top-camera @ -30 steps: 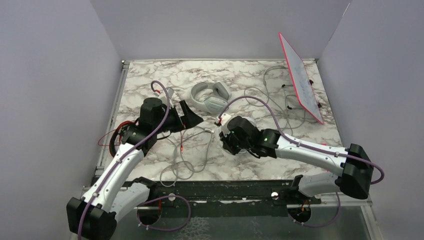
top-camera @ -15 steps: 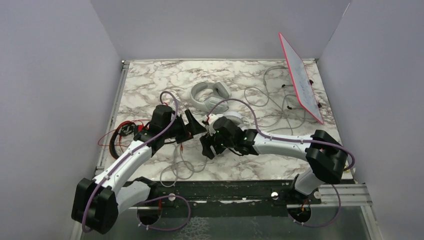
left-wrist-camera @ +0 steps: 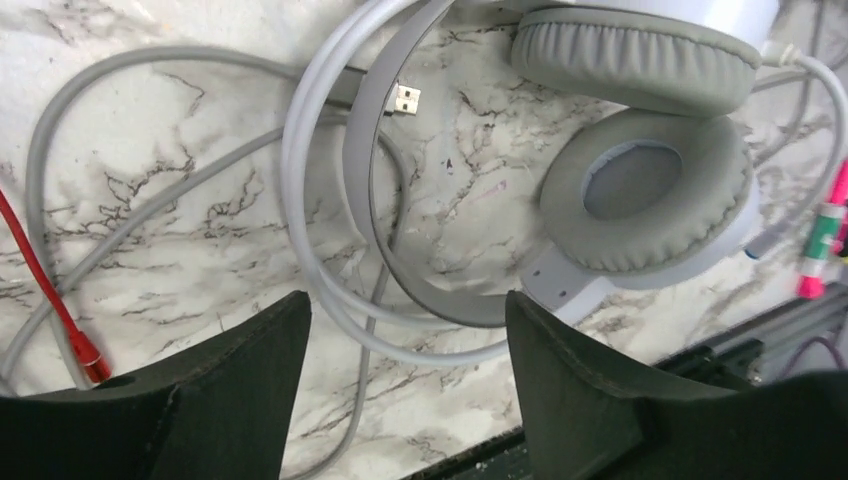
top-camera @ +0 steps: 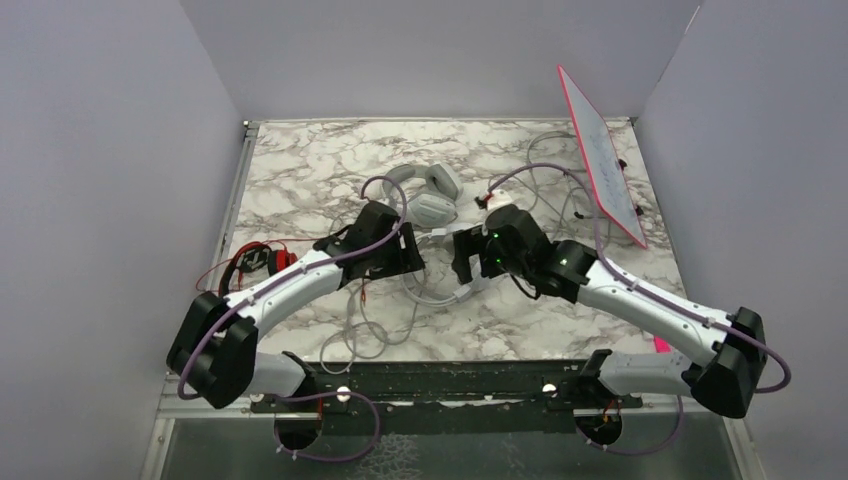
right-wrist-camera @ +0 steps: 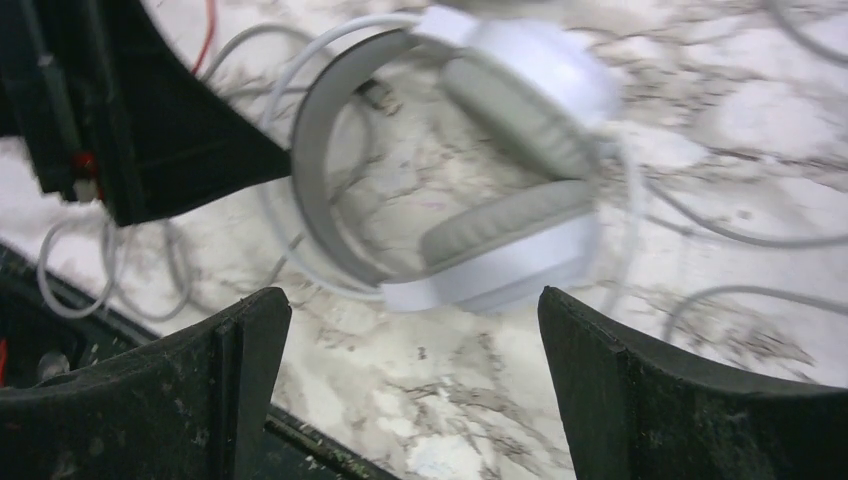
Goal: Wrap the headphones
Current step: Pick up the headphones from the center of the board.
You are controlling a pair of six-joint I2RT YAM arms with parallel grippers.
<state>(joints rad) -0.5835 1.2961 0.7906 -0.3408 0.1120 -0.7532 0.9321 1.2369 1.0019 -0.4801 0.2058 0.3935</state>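
Observation:
The white-silver headphones [left-wrist-camera: 640,190] lie on the marble with grey ear pads up, their headband [left-wrist-camera: 385,190] and a thin pale cable loop [left-wrist-camera: 320,290] curving toward my left gripper [left-wrist-camera: 405,330]. That gripper is open, with the loop just ahead of its fingertips and nothing between them. My right gripper [right-wrist-camera: 412,305] is open wide just short of the same headphones [right-wrist-camera: 500,200], holding nothing. From above, both grippers [top-camera: 408,250] [top-camera: 462,262] face each other mid-table. A light grey headset [top-camera: 425,195] lies behind them. A red-and-black headset [top-camera: 255,265] sits at the left edge.
A red-rimmed whiteboard [top-camera: 605,155] leans against the right wall, with loose grey cables [top-camera: 560,200] before it. More grey cable loops [top-camera: 360,335] trail toward the front edge. A red cable [left-wrist-camera: 50,290] runs by my left finger. A pink marker [left-wrist-camera: 825,230] lies near the front right corner of the table.
My right gripper has opened, let go of the white-silver headphones and risen a little. My left arm has swung right up to them, its jaws narrowing a little.

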